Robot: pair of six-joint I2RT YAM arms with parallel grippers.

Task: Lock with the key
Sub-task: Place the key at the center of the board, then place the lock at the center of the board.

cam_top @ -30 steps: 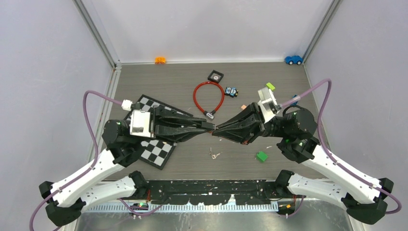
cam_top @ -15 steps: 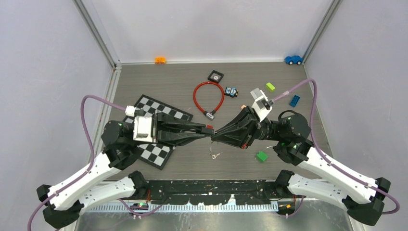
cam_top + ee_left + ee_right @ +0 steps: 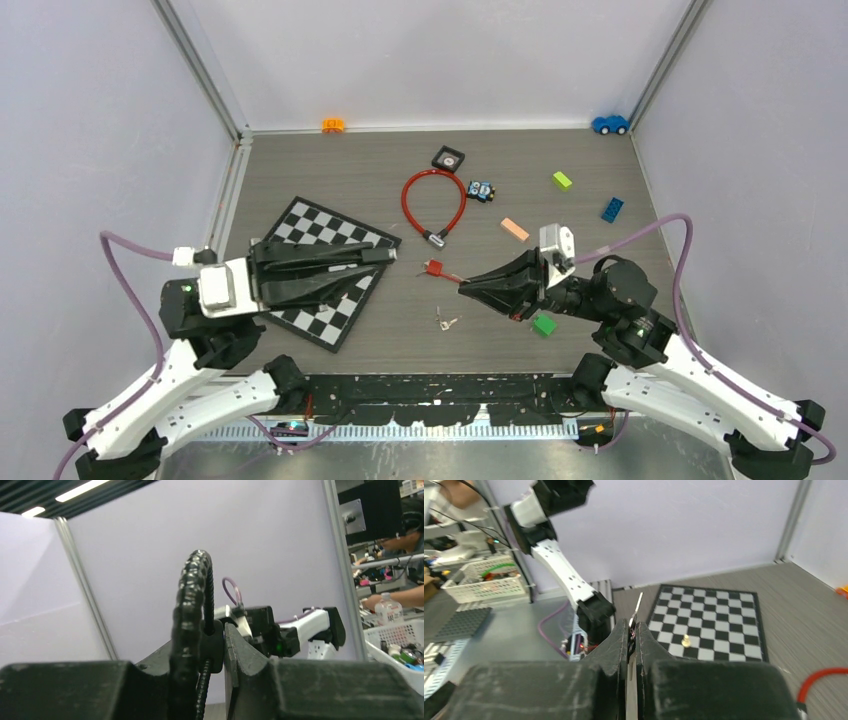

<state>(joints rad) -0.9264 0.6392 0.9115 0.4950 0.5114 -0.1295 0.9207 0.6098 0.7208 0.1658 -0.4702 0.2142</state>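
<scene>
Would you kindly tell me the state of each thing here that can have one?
Right pincer, shut on the key.
Left pincer, above the chessboard; grip unclear.
Red cable lock, lying looped; locked or not, unclear.
Loose keys, flat on the table.
Chess piece, upright on the chessboard.

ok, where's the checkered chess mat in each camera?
Top external: black-and-white checkered chess mat, left of centre, partly under the left claw.
Left wrist: not in it.
Right wrist: mat centre-right, beyond the right claw.
Shared landmark: red cable loop, top external and right wrist only.
</scene>
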